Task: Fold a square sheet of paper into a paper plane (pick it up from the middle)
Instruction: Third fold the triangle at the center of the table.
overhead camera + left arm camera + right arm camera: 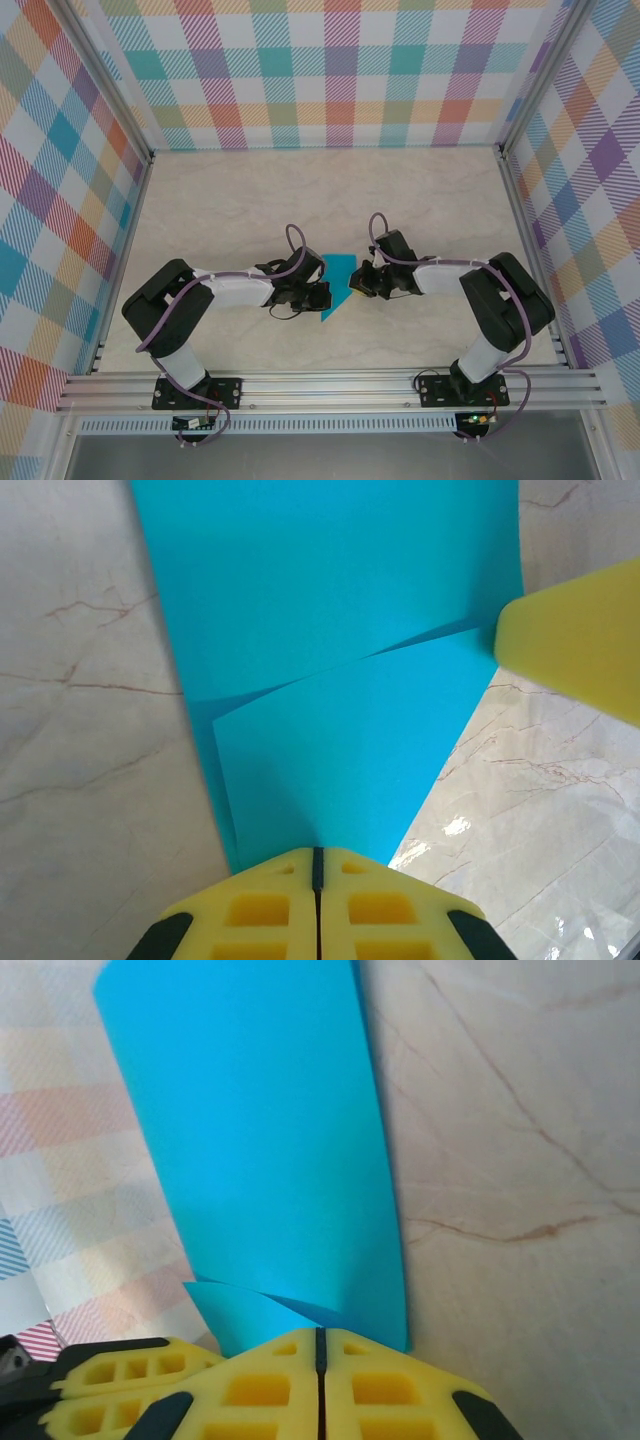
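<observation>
The paper plane (338,278) is plain teal-blue. The surface (250,200) is cream marble with thin brown veins. The left pincer (317,865) and right pincer (320,1340) are yellow with black patches. The walls (330,70) carry pastel multicolour plaid

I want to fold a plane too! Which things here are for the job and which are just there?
For the job: blue paper; left arm, jaws shut on the paper; right arm, jaws shut on it too.
Just there: marble table; checked walls; metal frame.
</observation>
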